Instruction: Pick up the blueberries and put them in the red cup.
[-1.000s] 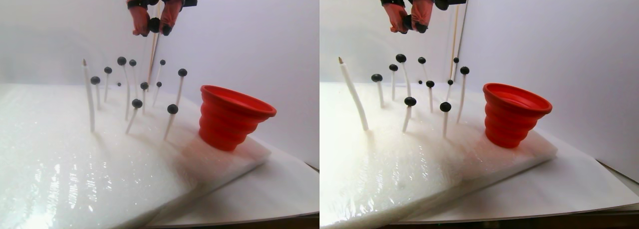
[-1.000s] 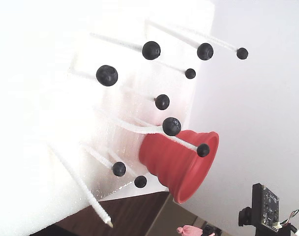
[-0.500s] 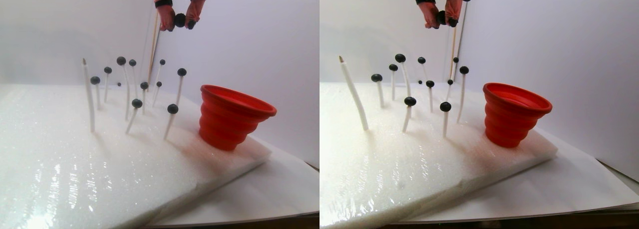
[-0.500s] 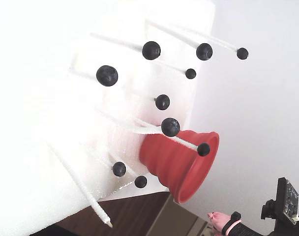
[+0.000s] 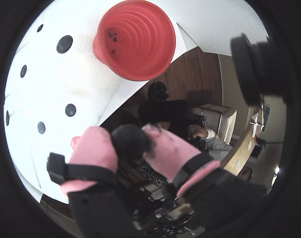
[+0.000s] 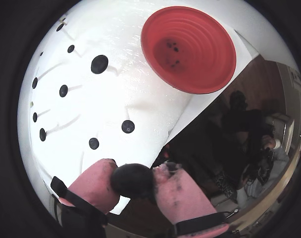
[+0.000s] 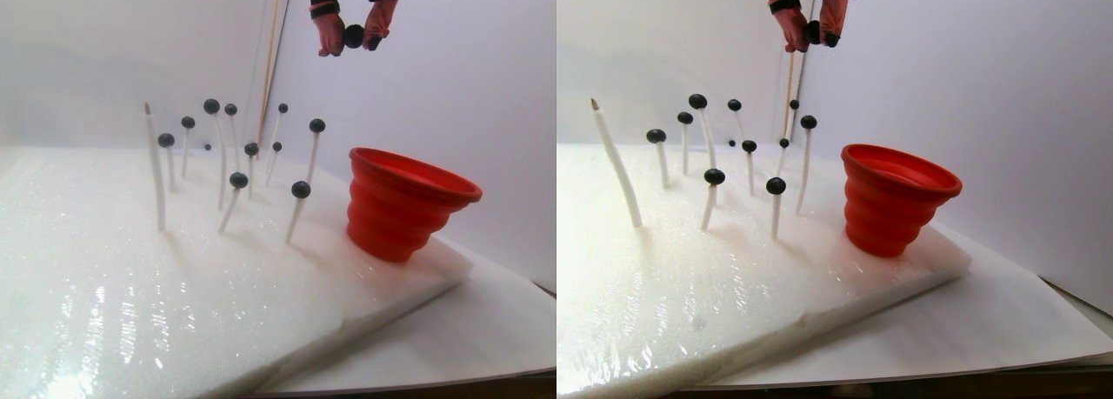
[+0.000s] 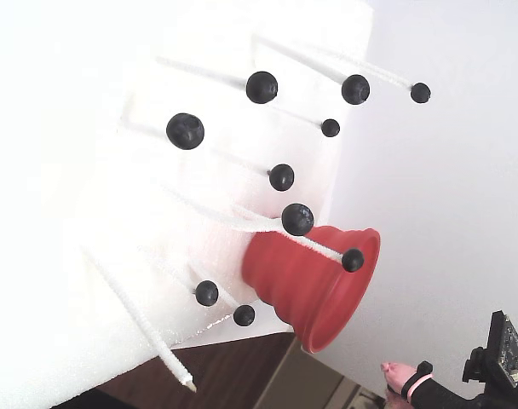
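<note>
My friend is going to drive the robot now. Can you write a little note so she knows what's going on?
Gripper: pink-tipped, shut on one small round blue-black blueberry, raised high above the white foam board in the stereo pair view.

Red ribbed cone-shaped cup: upright at the board's edge; the gripper is not yet over it. Both wrist views show a few small dark specks at its bottom, probably bits of residue, too small for berries.

Left: many blueberries still sit on thin white sticks poking from the foam; one stick is bare.

Next, probably: carry the held berry over the cup, open, then return for the rest.
</note>
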Robot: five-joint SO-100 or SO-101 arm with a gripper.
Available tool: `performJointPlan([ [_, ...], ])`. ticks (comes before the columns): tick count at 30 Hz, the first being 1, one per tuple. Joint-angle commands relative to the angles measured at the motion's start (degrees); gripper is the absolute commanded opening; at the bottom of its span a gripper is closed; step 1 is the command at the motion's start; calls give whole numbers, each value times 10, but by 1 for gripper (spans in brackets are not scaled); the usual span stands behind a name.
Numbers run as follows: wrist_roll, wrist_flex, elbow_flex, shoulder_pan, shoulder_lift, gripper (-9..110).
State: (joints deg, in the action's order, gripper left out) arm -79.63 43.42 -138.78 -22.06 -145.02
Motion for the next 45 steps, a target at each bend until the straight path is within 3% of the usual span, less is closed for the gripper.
performJointPlan([
  [1,4,-29,58,-32,4,11],
  [45,36,-219,128,-148,246,11],
])
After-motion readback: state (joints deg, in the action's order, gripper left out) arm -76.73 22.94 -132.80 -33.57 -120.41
